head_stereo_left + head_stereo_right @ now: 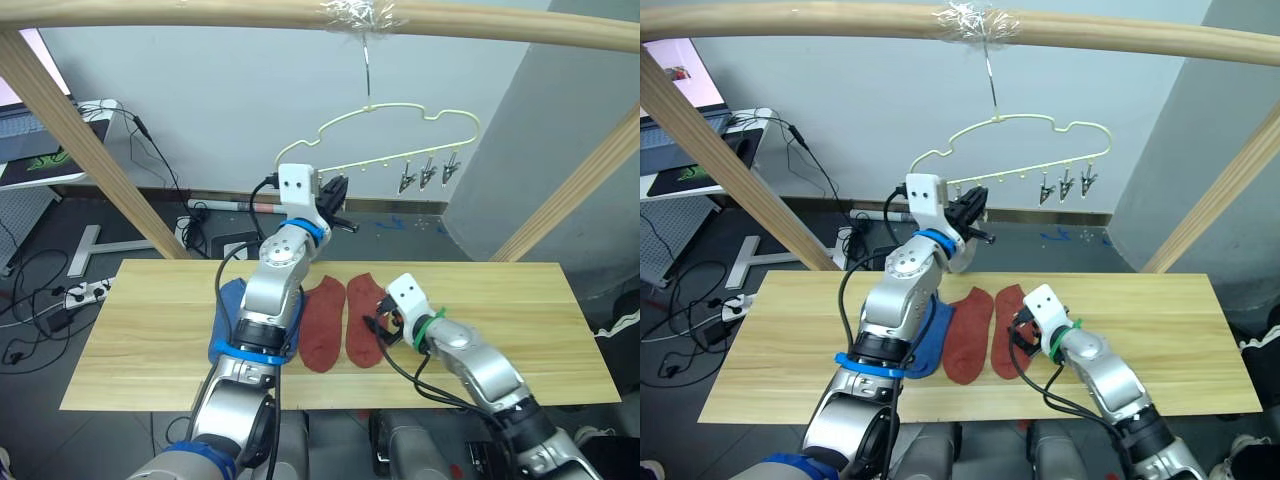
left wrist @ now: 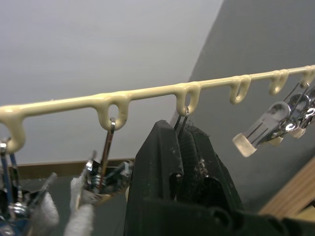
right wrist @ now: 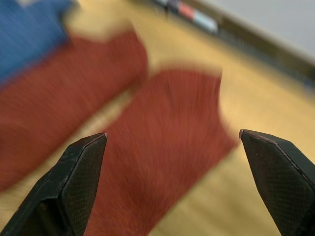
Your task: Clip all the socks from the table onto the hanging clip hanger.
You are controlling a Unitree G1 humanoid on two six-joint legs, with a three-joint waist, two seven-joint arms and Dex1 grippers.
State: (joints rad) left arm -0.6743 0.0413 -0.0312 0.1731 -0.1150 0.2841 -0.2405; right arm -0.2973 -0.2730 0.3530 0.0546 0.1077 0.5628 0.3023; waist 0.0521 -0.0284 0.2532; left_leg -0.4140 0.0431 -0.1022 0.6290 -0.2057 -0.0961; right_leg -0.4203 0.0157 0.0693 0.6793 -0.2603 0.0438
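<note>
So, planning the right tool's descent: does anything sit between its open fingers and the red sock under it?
Nothing: in the right wrist view the right tool is open and the stretch down to the rust red sock is bare.

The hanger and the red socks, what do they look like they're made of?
The hanger looks like thin wire under a glossy pale-yellow coating, probably plastic or paint: it shines and rounds thickly at the loops. The red socks look like soft matte knit fabric, lying limp and flat on the table.
</note>
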